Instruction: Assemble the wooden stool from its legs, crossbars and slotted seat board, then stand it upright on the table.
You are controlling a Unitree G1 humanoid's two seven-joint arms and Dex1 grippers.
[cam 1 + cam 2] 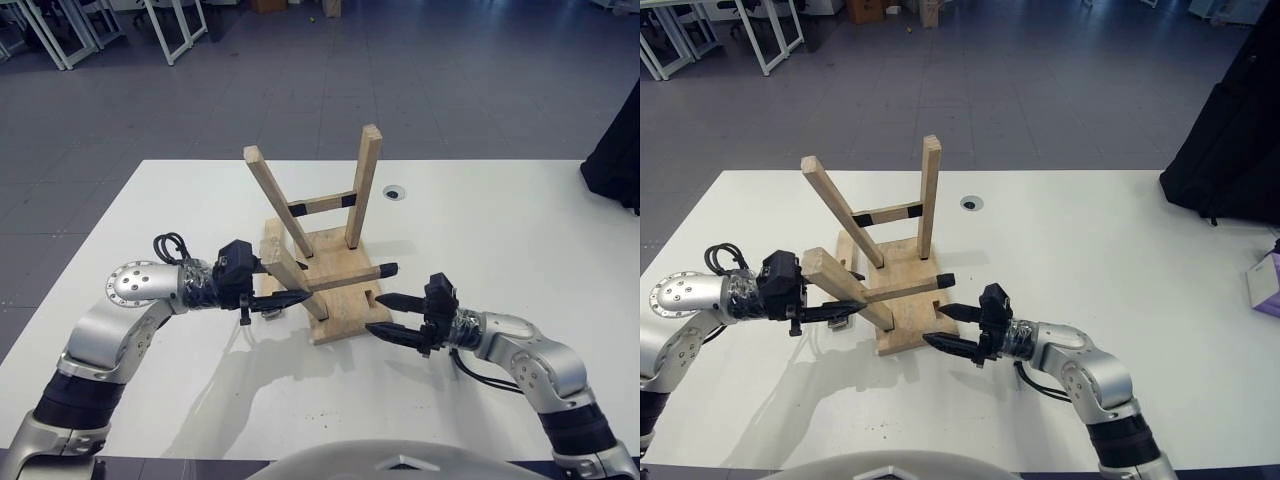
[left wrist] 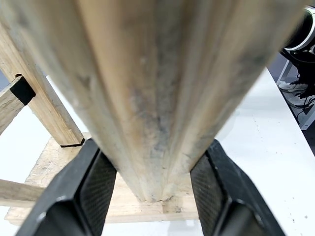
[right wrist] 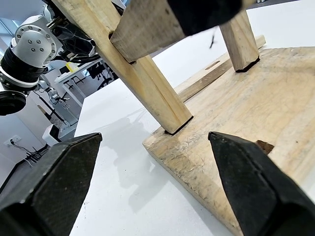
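The stool lies upside down on the white table, its slotted seat board flat and three legs pointing up. Two far legs are joined by a crossbar. My left gripper is shut on the tilted near-left leg, low by the board; the left wrist view has that leg squeezed between both pads. A second crossbar with a black end runs right from this leg. My right gripper stands open at the board's near right corner, with one empty slot just ahead.
A round cable hole sits in the table behind the stool. A black bag stands off the right edge and a purple box lies at the far right. A loose wooden piece lies just left of the stool; the tabletop is bare to the right and front of the stool.
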